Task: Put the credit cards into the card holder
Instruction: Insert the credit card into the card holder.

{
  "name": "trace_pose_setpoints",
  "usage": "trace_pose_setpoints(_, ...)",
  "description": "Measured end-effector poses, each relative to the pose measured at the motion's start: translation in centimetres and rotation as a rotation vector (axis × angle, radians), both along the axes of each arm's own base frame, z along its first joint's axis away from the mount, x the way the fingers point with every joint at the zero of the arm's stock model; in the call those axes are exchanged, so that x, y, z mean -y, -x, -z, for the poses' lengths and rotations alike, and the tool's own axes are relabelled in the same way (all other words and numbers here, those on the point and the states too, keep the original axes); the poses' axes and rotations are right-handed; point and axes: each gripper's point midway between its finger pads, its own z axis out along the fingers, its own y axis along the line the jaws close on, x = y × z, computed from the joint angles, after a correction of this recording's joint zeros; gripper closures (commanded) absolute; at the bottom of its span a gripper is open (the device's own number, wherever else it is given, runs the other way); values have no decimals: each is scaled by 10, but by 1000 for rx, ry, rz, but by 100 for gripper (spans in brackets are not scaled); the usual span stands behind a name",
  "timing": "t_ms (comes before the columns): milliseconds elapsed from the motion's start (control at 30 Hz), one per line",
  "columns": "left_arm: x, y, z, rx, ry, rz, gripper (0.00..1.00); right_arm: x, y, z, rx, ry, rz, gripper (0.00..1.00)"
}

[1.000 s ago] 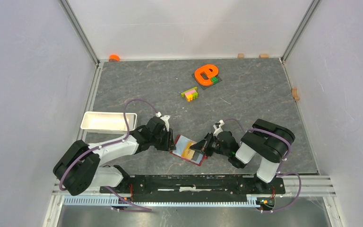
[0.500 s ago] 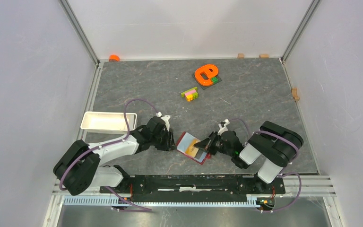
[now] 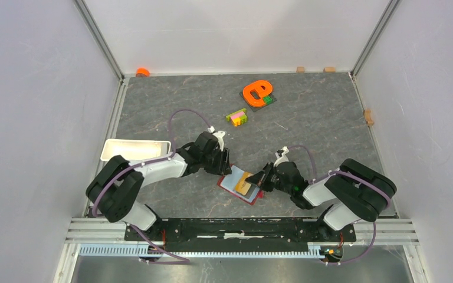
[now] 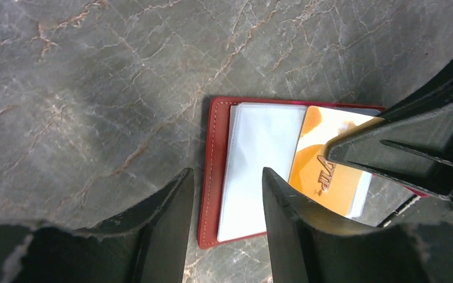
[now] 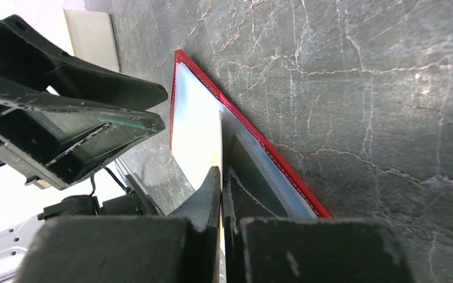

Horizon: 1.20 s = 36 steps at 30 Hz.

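My right pincer point(image 3: 263, 177) is clamped on the tan-orange credit card point(image 4: 324, 171), over the open card holder point(image 4: 211, 177) on the tabletop point(image 3: 307, 118). My left pincer point(image 4: 227, 177) stands apart above the holder's edge. I'd pin that edge first, then slide the card in low and flat.

1 orange card point(image 4: 315, 183), 1 wallet point(image 4: 209, 177), 1 tray point(image 3: 127, 152)

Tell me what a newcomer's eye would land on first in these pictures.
The open red card holder lies at centre front, with the right gripper shut on a tan-orange card over it. The left gripper stands open at its other side. Far back sits a bright orange e-shaped toy.
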Motion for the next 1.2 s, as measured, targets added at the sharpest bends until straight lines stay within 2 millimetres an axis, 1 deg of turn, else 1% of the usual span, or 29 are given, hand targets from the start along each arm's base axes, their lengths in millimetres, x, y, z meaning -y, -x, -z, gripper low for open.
trace_pose_setpoints(133,2,-2,11,-7,-29,26,49,1,0,0,2,5,3,100)
trace_pose_setpoints(300,4,-1,11,5,-38,38,53,-1,-2,2,2,-2,3,100)
trace_pose_setpoints(533,5,1,13,15,-51,39,58,-10,-5,3,-2,-20,-5,100)
trace_pose_setpoints(733,3,0,14,28,-49,34,59,-15,-5,4,-22,-51,3,100)
trace_pose_setpoints(800,3,1,14,39,-47,32,60,-14,-4,4,-32,-67,11,100)
trace_pose_setpoints(1033,2,4,15,49,-48,32,62,-1,16,4,-73,-94,38,100)
trace_pose_setpoints(1200,1,4,15,53,-48,24,63,1,18,5,-80,-90,46,100)
